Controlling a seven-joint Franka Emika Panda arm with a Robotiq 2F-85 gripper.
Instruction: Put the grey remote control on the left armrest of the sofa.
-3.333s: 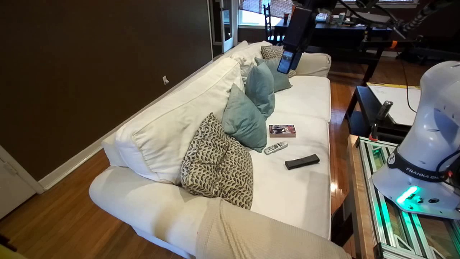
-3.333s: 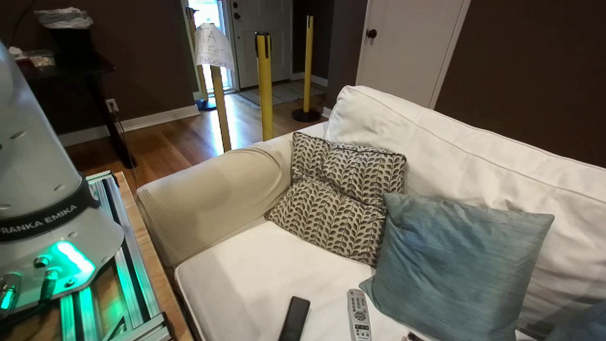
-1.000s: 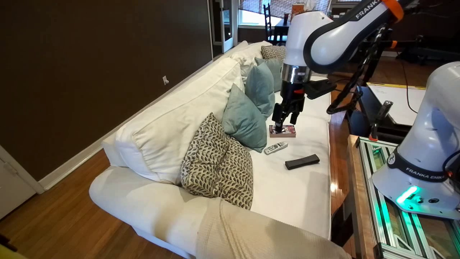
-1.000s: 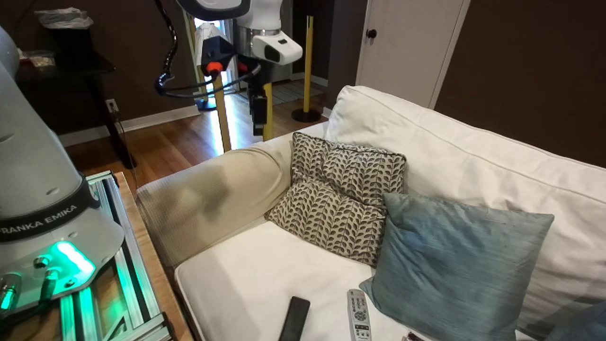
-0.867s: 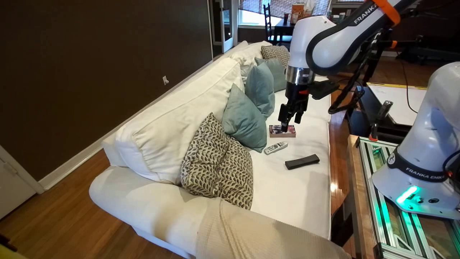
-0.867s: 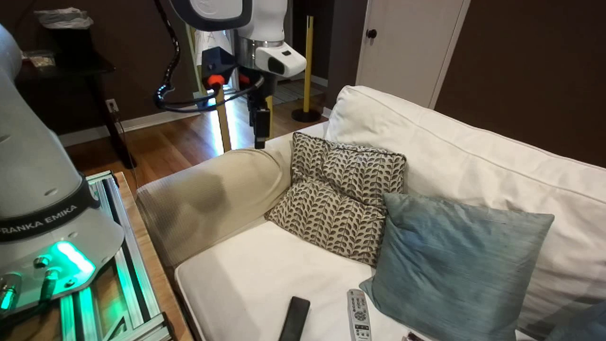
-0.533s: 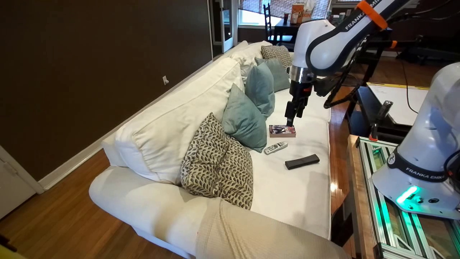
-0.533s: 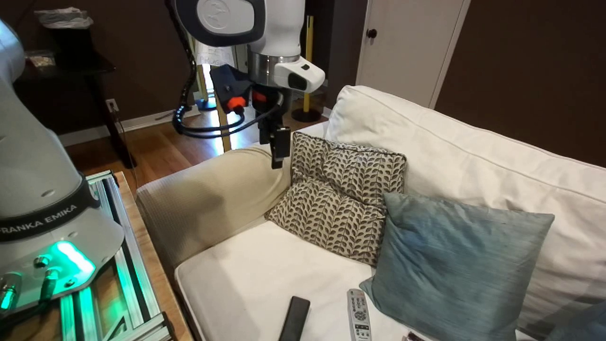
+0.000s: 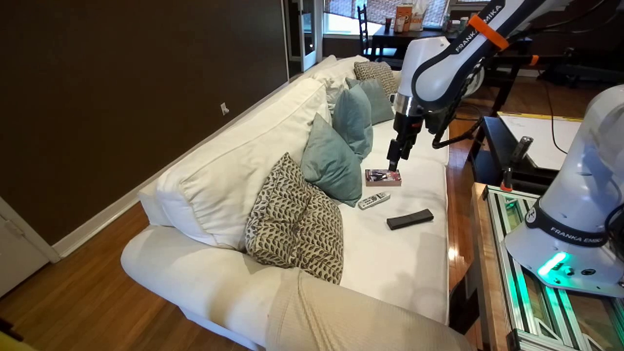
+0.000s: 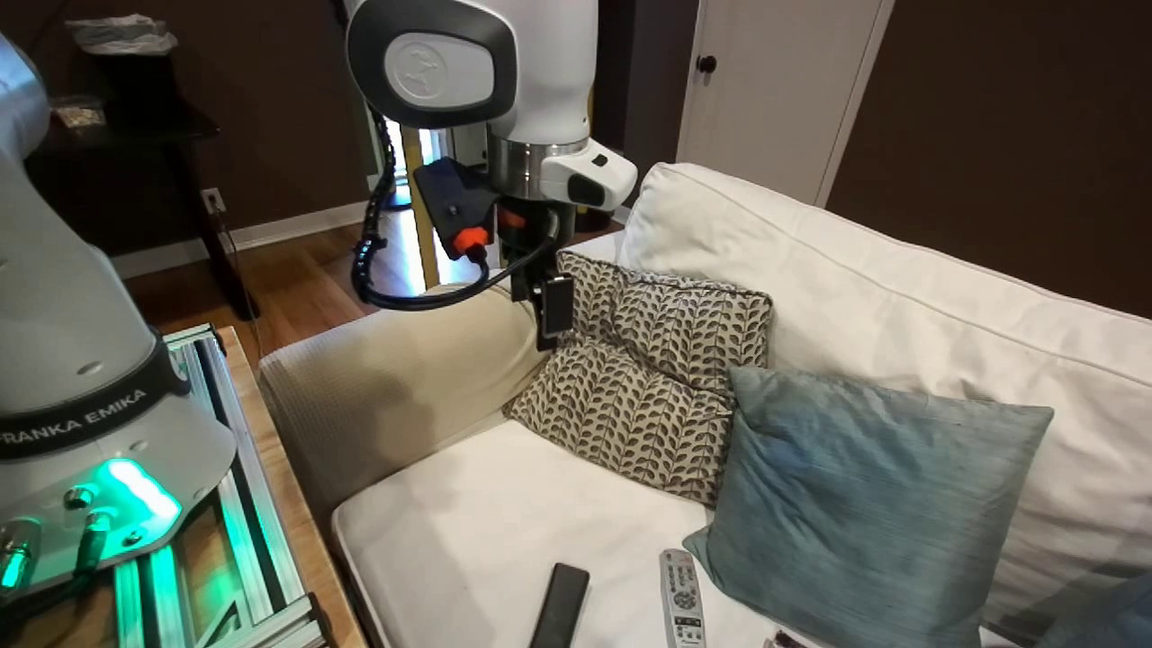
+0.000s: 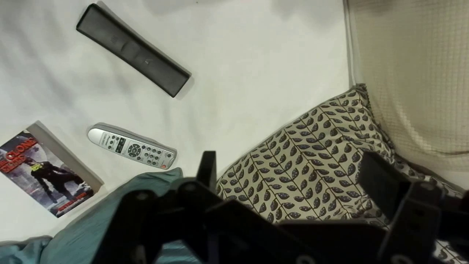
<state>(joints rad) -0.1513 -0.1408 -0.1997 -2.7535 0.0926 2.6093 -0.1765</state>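
The gripper (image 11: 288,167) hangs above the sofa (image 9: 390,282), pointing down; its jaws stand wide apart in the wrist view with nothing gripped, and the patterned cushion (image 11: 304,179) shows beyond, through the gap; the remote (image 11: 132,145) lies on the seat (image 11: 249,73), buttons up, its red-button end just beside a corner of the teal cushion (image 11: 91,231), though whether the two touch cannot be told; the book (image 11: 45,172) lies near the remote's other end, cover up; the black remote (image 11: 133,49) is near the remote as well, on the side away from the teal cushion.

In both exterior views the armrest (image 9: 195,263) forms one end of the sofa, a ribbed beige cover (image 10: 396,387) over part of it; the patterned cushion leans in the corner between armrest and backrest (image 9: 234,165), the teal cushion leaning next along; the remote is well apart from the armrest; the arm (image 9: 441,78) reaches over the seat from its white base (image 9: 575,204), which stands before the sofa's front and shows a green light (image 9: 552,263).
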